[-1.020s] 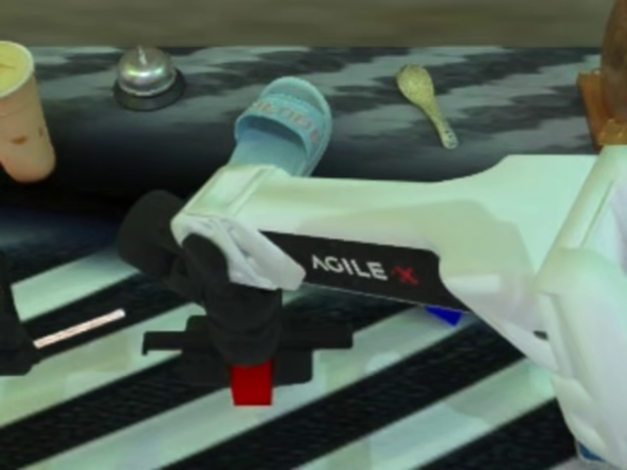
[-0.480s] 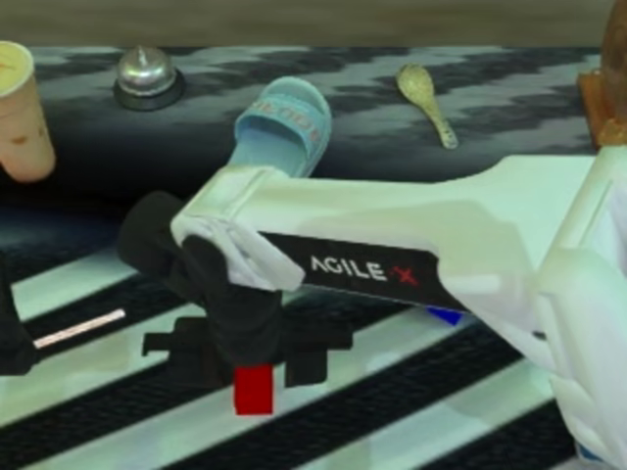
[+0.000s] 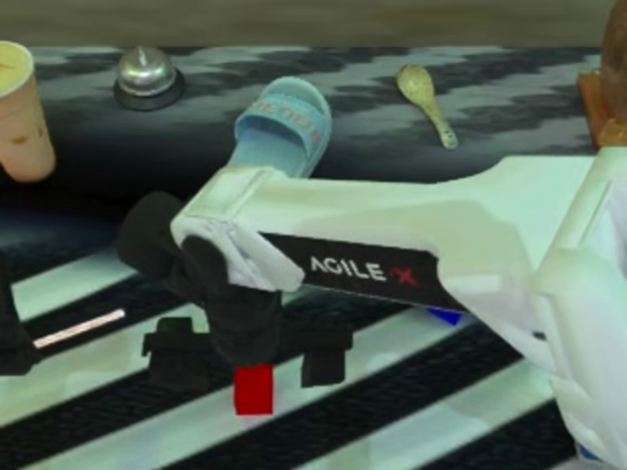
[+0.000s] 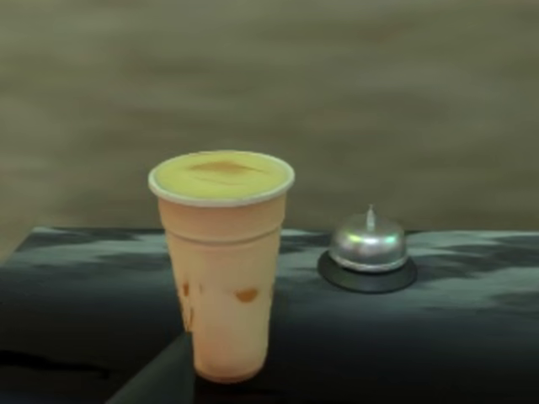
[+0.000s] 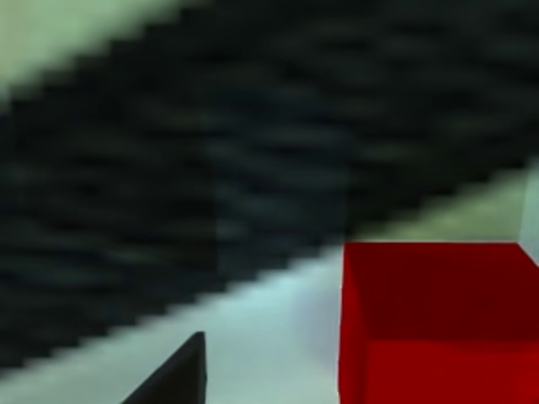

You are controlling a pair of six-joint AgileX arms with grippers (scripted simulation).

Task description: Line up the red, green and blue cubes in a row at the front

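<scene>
Bell [image 3: 146,70] shiny metal; red cube [image 3: 254,389] matt, smooth; slipper [image 3: 283,125] soft-looking.

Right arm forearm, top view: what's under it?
A sliver of the blue cube shows beneath the right arm; the rest of it is covered. The red cube sits below the right gripper. No green cube is visible.

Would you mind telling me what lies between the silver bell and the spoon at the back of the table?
In the top view, the pale-blue slipper lies between the bell and the spoon, slightly nearer the front.
</scene>
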